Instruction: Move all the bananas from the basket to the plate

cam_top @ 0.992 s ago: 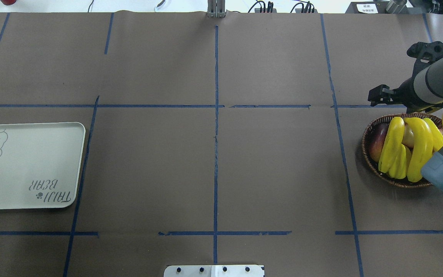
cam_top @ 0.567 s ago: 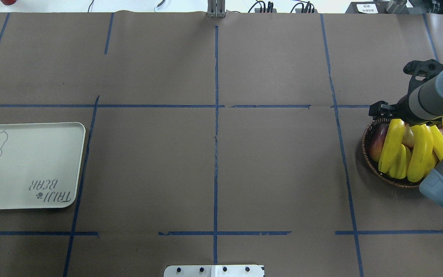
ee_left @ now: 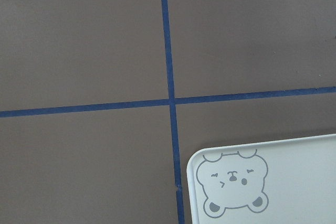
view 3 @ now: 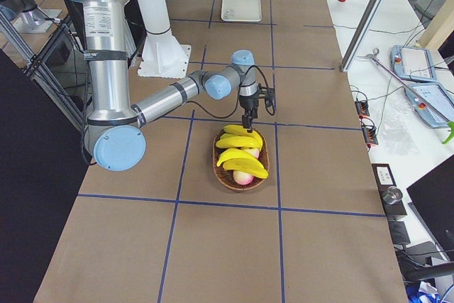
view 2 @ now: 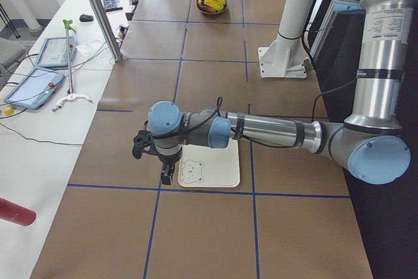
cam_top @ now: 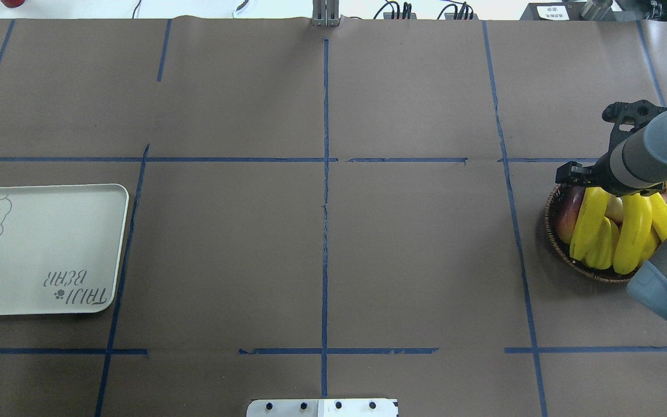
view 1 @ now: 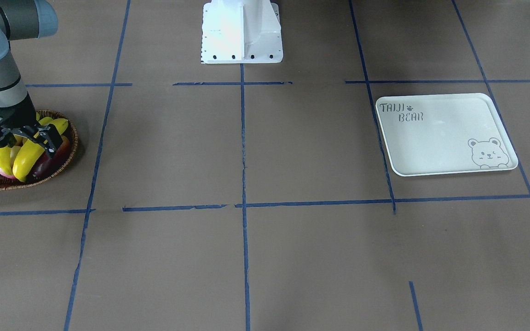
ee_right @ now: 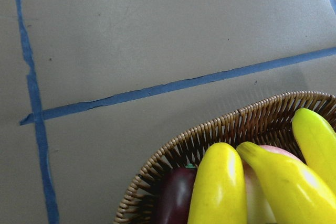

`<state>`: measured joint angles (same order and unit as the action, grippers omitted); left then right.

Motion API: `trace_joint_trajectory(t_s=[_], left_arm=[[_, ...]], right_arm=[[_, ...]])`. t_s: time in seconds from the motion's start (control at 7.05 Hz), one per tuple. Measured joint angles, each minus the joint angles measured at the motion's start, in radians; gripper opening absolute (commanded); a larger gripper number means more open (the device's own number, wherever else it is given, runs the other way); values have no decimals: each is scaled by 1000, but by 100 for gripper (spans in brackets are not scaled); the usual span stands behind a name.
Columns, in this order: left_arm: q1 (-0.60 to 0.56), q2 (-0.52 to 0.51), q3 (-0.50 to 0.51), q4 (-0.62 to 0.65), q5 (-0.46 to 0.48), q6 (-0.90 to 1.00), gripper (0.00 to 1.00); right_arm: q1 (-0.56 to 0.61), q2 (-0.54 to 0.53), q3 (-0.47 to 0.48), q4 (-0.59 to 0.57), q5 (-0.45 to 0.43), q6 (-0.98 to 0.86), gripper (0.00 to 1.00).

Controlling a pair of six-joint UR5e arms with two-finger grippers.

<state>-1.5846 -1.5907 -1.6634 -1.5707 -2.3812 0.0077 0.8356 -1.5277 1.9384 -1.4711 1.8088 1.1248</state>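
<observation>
Exterior front-facing: right end effector [view 1: 16, 138] hung spread wide above basket [view 1: 72, 138]
Bananas [view 1: 25, 155]: lay in basket
Left end effector [view 2: 166, 173]: opening was indiscernible

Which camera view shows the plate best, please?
The exterior front-facing view: the plate lies whole, unobstructed, its print upright. Overhead crops its edge; the left wrist view catches one corner; exterior left has the left arm hiding part; exterior right shows it small.

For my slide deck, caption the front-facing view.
Right pincer open over the bananas in the wicker basket; the plate, far off, holds none yet.
</observation>
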Motion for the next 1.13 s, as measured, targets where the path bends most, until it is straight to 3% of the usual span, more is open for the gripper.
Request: trace_joint_trajectory(t_s=[0.28, 0.71, 0.85, 0.99, 1.13], left_arm=[[0, 0, -1, 1, -1, 0, 100], [0, 0, -4, 1, -1, 0, 100], [0, 0, -4, 1, -1, 0, 100], [0, 0, -4, 1, -1, 0, 100], [0, 0, -4, 1, -1, 0, 100]], right_arm=[[-3, 3, -21, 0, -4, 2, 76], [-12, 7, -45, 0, -13, 11, 69], [-20, 8, -50, 0, -27, 11, 47], [-24, 9, -52, 0, -36, 12, 15], [-25, 9, -49, 0, -40, 12, 1]])
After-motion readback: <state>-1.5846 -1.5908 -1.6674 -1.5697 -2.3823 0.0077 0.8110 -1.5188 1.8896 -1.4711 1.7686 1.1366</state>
